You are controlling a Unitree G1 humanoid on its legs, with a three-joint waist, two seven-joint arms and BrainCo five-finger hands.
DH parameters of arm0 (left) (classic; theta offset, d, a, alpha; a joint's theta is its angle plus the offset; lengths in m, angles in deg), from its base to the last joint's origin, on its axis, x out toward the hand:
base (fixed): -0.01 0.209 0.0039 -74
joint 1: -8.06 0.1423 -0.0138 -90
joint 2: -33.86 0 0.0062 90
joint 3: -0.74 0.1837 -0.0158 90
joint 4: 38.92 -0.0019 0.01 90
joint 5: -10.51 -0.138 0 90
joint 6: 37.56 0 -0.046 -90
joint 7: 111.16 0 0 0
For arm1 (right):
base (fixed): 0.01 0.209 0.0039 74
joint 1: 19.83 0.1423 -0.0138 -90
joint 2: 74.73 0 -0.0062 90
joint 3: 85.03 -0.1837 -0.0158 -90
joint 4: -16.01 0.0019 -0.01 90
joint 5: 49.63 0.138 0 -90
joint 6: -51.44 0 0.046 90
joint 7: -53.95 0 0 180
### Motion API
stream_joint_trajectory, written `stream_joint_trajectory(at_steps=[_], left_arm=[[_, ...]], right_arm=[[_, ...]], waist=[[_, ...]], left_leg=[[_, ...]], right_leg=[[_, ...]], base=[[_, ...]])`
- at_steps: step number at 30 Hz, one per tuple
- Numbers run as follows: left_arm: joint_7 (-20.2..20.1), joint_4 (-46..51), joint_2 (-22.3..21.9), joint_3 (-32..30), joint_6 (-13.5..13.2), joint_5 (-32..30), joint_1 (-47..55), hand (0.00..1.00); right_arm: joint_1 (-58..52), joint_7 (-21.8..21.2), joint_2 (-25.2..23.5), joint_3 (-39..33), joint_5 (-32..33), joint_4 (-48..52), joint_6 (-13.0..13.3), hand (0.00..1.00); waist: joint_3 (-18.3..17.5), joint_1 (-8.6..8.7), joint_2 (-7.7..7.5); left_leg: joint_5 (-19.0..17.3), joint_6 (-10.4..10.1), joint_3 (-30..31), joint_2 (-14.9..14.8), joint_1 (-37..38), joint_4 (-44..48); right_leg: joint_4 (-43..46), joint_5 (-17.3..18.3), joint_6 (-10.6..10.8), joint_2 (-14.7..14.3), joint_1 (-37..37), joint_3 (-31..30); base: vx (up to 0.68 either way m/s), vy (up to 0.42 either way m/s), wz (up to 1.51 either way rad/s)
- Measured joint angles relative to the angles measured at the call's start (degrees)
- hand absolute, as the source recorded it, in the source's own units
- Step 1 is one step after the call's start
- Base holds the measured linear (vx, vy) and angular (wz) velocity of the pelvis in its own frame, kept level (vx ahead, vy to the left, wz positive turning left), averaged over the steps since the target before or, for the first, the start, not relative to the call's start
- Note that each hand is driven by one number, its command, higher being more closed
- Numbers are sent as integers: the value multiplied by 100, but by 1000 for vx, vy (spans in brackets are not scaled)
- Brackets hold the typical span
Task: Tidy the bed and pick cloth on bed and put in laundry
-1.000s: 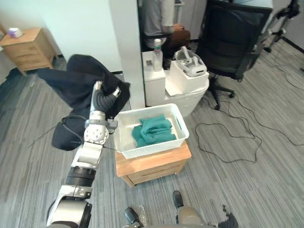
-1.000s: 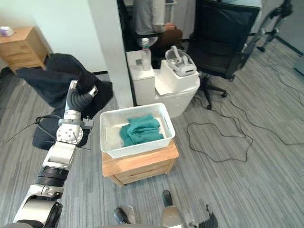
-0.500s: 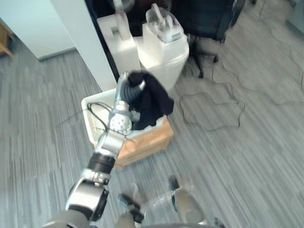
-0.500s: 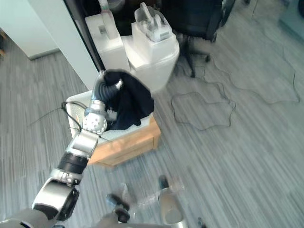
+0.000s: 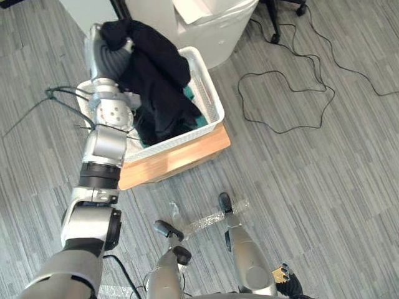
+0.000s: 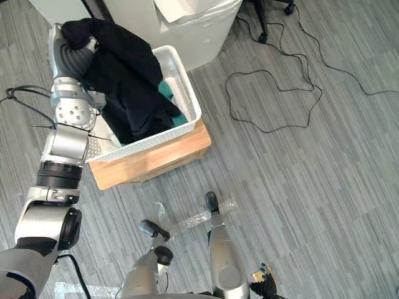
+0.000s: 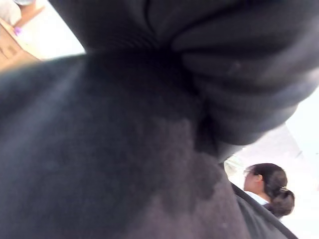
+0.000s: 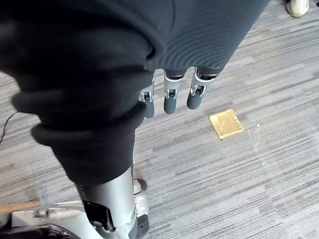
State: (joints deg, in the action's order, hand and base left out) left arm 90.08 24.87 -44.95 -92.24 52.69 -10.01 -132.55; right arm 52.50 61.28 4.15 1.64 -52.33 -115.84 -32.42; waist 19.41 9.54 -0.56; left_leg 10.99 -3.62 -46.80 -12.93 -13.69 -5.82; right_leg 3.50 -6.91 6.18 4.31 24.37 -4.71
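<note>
left hand (image 5: 112,59) buried under black cloth (image 5: 159,81); grip cannot be told. cloth drapes from it into white basket (image 5: 211,93), over teal cloth (image 5: 188,93). basket on wooden stand (image 5: 187,152), grey striped floor (image 5: 312,187). right hand (image 8: 170,97): fingers straight, empty, above floor.

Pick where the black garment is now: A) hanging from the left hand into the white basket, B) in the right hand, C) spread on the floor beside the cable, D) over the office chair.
A: the black garment drapes from the left hand down into the white basket, over the teal cloth.
</note>
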Motion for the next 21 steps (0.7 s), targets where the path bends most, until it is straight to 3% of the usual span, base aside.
stream_joint_trajectory(at_steps=[2, 13, 21], left_arm=[[-93, -18, -7, -46, 105, -47, -1, 0], [-604, 569, -126, -147, 195, -44, 125, 0], [-806, 1039, -147, 73, -37, 408, 372, 0]], right_arm=[[42, -17, 15, -1, 44, 12, 9, 0], [229, -137, 3, -11, 230, 9, -20, 0], [235, -277, 2, -9, 216, -213, -134, 0]], waist=[[90, -111, -16], [273, -106, -138], [278, -108, -148]], left_leg=[[0, 0, 109, 3, -14, -3], [0, -1, 175, 91, -29, -6], [-21, -26, 178, 95, 253, -9]], right_leg=[[0, 0, -1, 12, -36, 47], [-70, -14, -12, 125, -123, 165], [-131, -11, -10, 133, -442, 186]], base=[[27, -28, 14], [-15, -11, 7], [0, -12, 1]])
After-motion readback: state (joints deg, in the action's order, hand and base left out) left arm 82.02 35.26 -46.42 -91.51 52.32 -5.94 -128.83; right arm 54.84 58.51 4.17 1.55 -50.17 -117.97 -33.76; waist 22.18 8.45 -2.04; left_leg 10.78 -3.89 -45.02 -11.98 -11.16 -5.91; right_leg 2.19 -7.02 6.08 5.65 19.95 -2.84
